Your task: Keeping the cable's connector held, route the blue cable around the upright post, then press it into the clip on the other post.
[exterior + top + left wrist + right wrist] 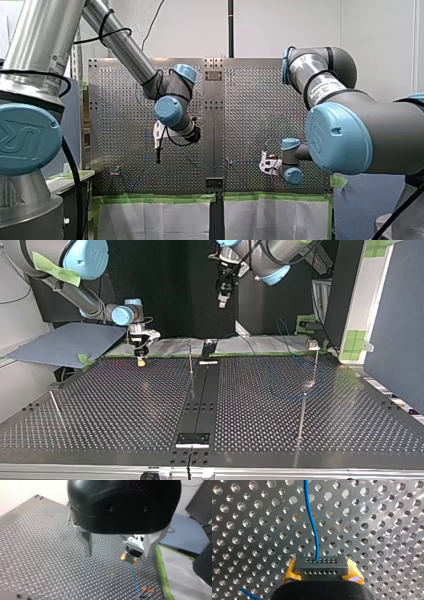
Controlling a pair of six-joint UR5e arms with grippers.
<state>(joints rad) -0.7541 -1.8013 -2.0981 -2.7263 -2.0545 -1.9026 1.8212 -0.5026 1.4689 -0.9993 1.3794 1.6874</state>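
Observation:
A thin blue cable (312, 522) runs over the perforated table from a dark grey connector (321, 567). My right gripper (321, 573) is shut on that connector with its yellow pads (289, 573), low at the table's far edge in the top view (141, 358). In the left wrist view the cable (133, 577) leads from it to a post top with orange marks (145, 593). My left gripper (118, 554) hangs high above the table, open and holding nothing, also seen in the front view (158, 141). An upright post (190, 358) and a clip-topped post (314, 347) stand on the table.
A third thin post (302, 410) stands nearer the top view's lower right, and a slanted rod (56, 407) lies near the table's left edge. A dark centre rail (200, 400) splits the table (125, 410). Green tape edges the far side.

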